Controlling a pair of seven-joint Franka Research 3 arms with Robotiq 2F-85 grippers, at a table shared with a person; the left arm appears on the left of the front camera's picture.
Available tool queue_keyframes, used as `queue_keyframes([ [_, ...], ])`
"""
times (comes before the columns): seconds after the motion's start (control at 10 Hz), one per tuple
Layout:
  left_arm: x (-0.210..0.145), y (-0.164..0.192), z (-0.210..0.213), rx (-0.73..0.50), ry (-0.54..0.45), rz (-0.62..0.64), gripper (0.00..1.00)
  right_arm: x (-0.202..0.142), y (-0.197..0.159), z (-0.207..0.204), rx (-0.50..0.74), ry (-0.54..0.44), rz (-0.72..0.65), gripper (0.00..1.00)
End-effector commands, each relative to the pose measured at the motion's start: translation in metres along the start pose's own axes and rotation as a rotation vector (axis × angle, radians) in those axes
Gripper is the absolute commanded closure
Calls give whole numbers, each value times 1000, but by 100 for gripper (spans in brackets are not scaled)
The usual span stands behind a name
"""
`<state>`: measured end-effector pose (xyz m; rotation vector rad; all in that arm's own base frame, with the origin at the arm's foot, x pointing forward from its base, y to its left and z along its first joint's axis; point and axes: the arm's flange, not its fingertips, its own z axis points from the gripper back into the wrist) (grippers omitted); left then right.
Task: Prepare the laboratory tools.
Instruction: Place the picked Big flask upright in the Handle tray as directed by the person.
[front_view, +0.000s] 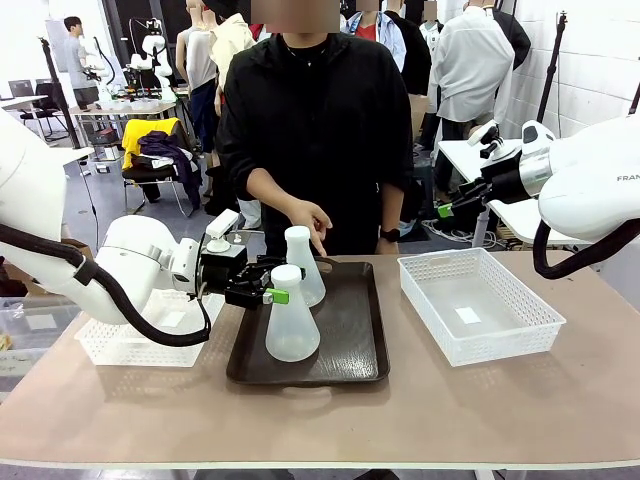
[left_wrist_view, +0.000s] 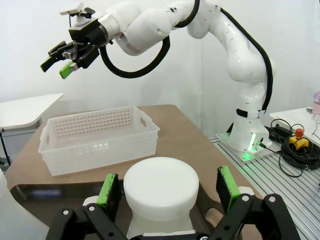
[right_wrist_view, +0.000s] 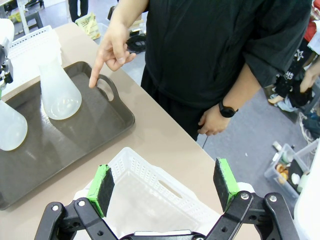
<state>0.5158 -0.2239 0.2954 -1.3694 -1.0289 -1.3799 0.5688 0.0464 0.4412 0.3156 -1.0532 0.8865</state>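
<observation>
Two translucent white conical flasks stand upright on a dark tray (front_view: 350, 335). My left gripper (front_view: 268, 292) is open, its green pads either side of the near flask's (front_view: 292, 325) neck with small gaps. From the left wrist the neck top (left_wrist_view: 160, 192) sits between the pads (left_wrist_view: 108, 190). The far flask (front_view: 303, 262) stands just behind it. The person's hand (front_view: 314, 219) points a finger down at the tray's far handle. My right gripper (front_view: 444, 209) hangs open, high above the right basket; its wrist view shows both flasks (right_wrist_view: 60, 92) (right_wrist_view: 7, 131).
A white lattice basket (front_view: 505, 340) sits to the right of the tray, right under my right gripper (right_wrist_view: 162, 182). Another white basket (front_view: 125, 345) lies under my left arm. The person stands close against the table's far edge.
</observation>
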Motion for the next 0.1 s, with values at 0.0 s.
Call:
queue_keyframes([
  [0.0,1,1,0,5,-5,-5,0,1,-2,1,5,12,11,0],
])
